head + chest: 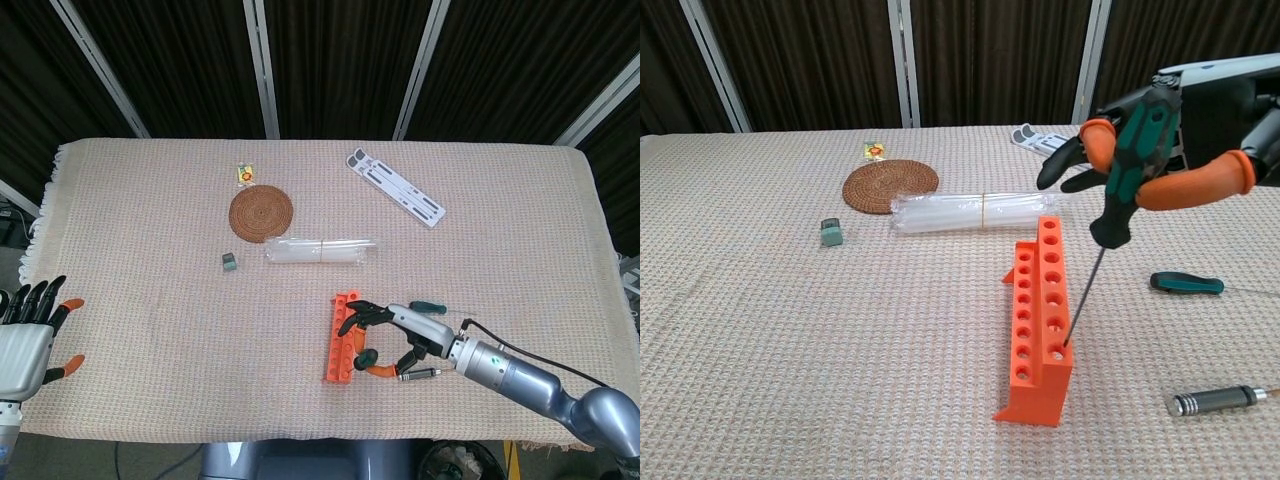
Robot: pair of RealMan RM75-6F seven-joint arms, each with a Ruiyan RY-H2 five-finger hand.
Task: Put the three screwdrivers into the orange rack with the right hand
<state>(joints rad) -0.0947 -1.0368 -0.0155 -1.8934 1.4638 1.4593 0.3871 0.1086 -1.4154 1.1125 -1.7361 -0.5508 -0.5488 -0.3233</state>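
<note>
One screwdriver (1132, 165) grasped by right hand (1170, 140), tip at top of orange rack (1040, 320); left hand (28, 335) released, cut off

A table under a beige woven cloth (150, 290) stands before dark curtains (330, 60) with pale vertical rails.

We see an orange rack (1038, 330), a green-and-black screwdriver (1130, 160) in a black hand (1170, 135) with orange fingertips (1185, 185), a beige woven cloth (790, 330) on the bench, a brown spiral-patterned coaster (890, 185), and clear tubes (975, 212).
</note>
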